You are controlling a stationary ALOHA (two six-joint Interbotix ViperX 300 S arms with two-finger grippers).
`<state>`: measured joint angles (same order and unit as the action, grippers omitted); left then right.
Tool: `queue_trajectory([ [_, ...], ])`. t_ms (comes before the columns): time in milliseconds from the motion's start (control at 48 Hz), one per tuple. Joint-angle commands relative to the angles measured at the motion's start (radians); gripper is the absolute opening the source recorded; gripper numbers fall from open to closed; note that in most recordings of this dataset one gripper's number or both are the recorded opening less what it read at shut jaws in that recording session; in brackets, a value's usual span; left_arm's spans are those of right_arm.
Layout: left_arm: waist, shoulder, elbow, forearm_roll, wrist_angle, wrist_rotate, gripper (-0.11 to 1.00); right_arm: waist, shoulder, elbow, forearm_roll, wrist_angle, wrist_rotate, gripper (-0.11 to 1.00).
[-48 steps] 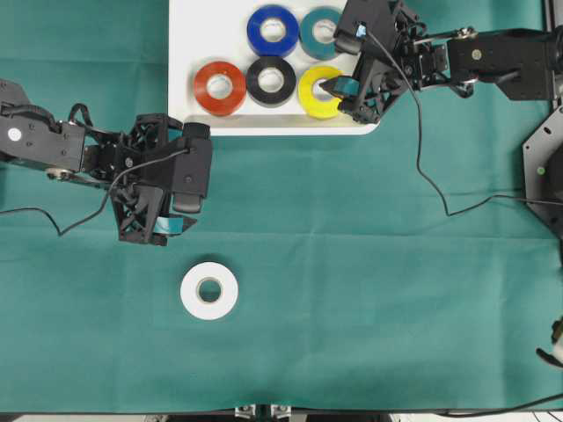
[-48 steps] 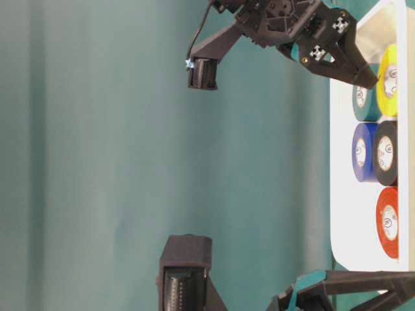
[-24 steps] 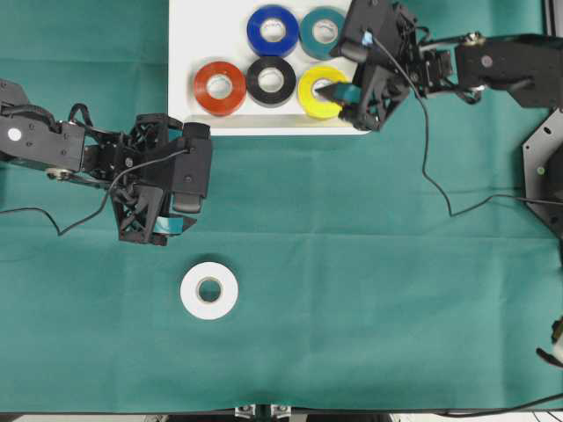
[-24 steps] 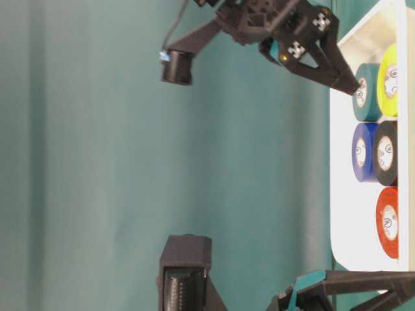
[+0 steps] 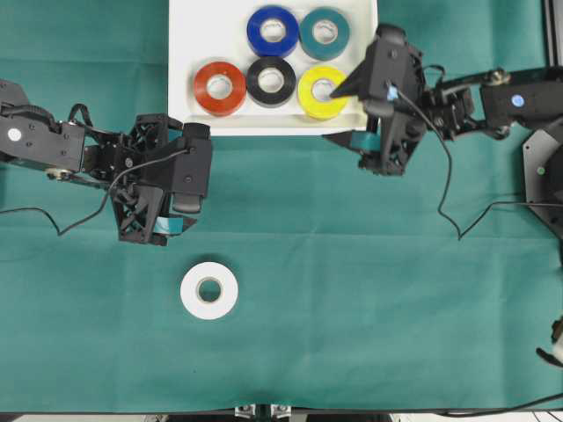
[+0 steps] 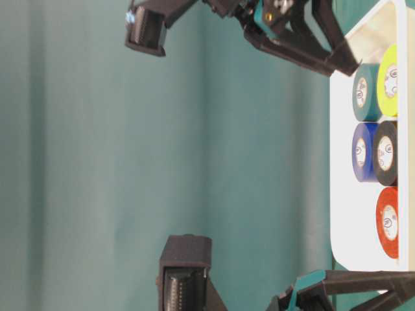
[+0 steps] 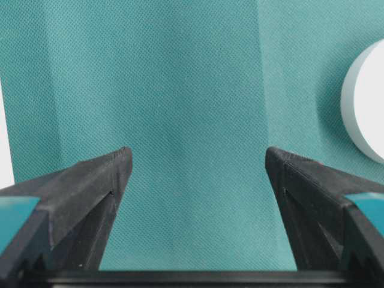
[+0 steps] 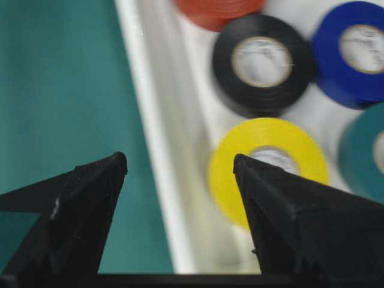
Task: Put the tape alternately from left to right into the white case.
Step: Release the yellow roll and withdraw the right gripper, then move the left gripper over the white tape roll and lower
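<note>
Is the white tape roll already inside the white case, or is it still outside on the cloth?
Outside. The white tape roll lies flat on the green cloth, well apart from the white case.

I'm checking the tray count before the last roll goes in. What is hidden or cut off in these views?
- White case: overhead view, its far end is cut by the top edge, so any spare slot there is unseen.
- White tape roll: left wrist view, the right edge crops it.
- Red roll: right wrist view, the top edge cuts it, and it is blurred.
- Left gripper: table-level view, the bottom edge crops it.
</note>
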<state>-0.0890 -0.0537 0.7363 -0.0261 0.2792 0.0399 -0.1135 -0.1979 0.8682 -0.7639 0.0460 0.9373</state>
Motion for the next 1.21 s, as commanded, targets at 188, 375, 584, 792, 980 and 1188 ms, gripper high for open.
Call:
queue_trajectory([
  [188,-0.005,-0.020,-0.009,-0.002,-0.006,0.000,0.72,0.089,-0.031,0.018,-0.002,-0.006,0.002,0.79],
  [375,-0.011,-0.020,-0.011,-0.002,-0.006,-0.002,0.72,0.129,-0.031,0.032,-0.002,-0.006,0.002,0.79],
  [584,-0.014,-0.021,-0.011,-0.002,-0.006,-0.002,0.72,0.169,-0.031,0.038,-0.002,-0.006,0.005,0.79],
  [792,-0.015,-0.023,-0.012,-0.002,-0.006,-0.002,0.72,0.193,-0.031,0.046,-0.002,-0.006,0.006,0.79],
  [980,-0.017,-0.023,-0.012,-0.002,-0.006,-0.003,0.72,0.195,-0.031,0.051,-0.002,-0.006,0.006,0.79],
  [1188,-0.018,-0.023,-0.012,-0.002,-0.006,-0.052,0.72,0.193,-0.031,0.051,-0.002,-0.006,0.006,0.79],
])
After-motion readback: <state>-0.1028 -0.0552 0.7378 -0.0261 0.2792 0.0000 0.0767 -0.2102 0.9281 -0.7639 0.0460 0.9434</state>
